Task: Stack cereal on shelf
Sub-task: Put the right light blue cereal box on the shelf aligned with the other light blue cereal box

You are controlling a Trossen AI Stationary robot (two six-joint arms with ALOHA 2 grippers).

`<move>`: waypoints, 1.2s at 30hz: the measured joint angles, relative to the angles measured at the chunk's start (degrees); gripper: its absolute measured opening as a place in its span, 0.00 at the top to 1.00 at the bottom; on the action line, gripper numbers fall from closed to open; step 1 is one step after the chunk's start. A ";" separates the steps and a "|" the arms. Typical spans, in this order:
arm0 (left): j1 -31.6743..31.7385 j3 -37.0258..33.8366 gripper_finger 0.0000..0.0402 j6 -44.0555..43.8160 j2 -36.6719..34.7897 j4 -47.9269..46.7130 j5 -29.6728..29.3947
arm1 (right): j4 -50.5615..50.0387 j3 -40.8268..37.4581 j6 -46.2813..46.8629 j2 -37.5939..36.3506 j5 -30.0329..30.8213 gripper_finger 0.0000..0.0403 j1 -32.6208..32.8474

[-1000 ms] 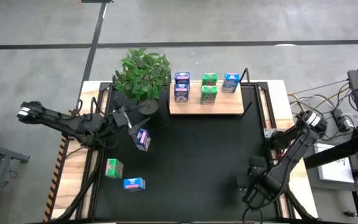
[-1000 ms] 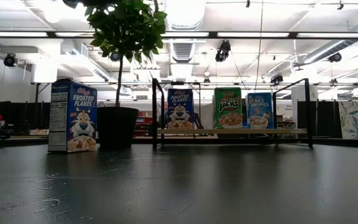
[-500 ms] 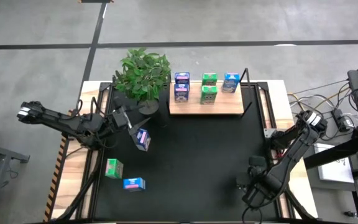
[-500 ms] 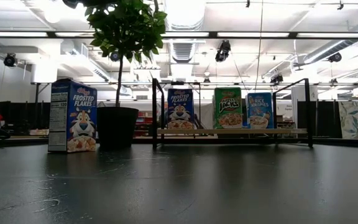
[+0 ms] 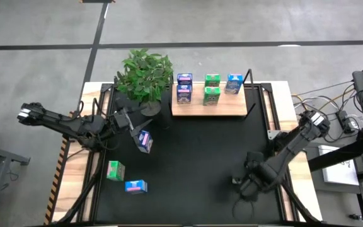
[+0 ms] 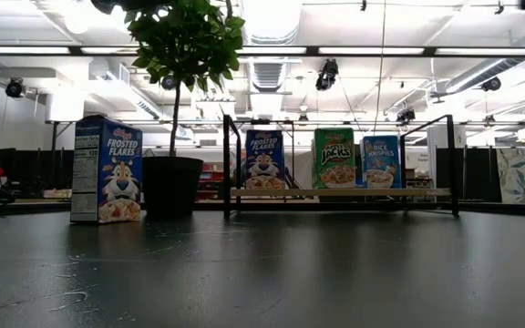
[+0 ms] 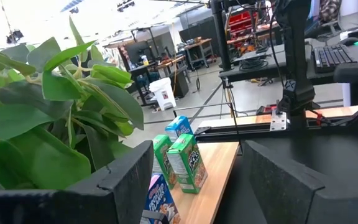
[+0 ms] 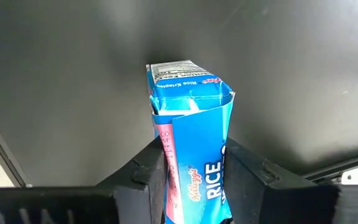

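Pinching a light blue Rice Krispies box [image 8: 188, 143] between its fingers [image 8: 145, 177], the right hand [image 5: 244, 187] sits low at the near right of the counter [image 5: 200, 157]; the carton's sides bow inward under the squeeze, its top flaps slightly agape. On the shelf [image 5: 208, 107] stand five cereal boxes, blue-purple, green and light blue. The left hand [image 5: 131, 129], fingers spread, rests beside the plant [image 5: 145, 74] next to a blue-purple box [image 5: 145, 141]. Green [image 5: 115, 170] and light blue [image 5: 135, 186] boxes lie nearer the front left.

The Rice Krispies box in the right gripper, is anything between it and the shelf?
Nothing visible. The right gripper holds the box near the mat's front right; bare mat stretches to the shelf.
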 joint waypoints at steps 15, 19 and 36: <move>0.00 0.00 0.42 -0.70 0.00 -0.91 0.02 | -8.45 12.14 -42.47 -0.01 2.41 0.71 -35.67; 0.00 0.00 0.42 -0.53 0.00 -0.94 0.02 | -8.29 13.45 -55.11 -0.01 5.59 0.71 -46.08; 0.02 0.00 0.42 0.98 0.00 -1.39 0.02 | -0.72 13.26 -82.96 -0.05 4.69 0.71 -77.77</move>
